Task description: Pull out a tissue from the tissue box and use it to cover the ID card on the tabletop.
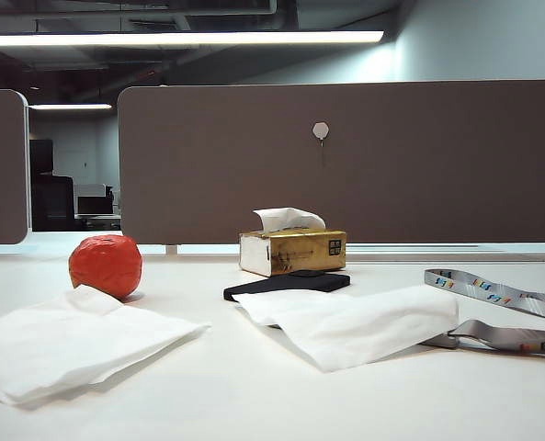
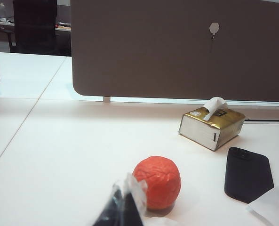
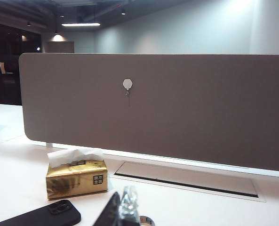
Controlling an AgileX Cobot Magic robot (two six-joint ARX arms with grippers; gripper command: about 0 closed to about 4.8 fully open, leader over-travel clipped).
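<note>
We find the tissue box upright at the centre of the tabletop, a white tuft standing from its top slot. A black phone lies just in front of it. The tissue lies spread at about four o'clock from the box, over the end of a grey lanyard; the ID card cannot be seen. A thicker napkin sits at eight o'clock, an orange ball at nine. The left gripper hangs near the ball, jaws together, empty. The right gripper hangs near the phone, jaws closed, empty.
</note>
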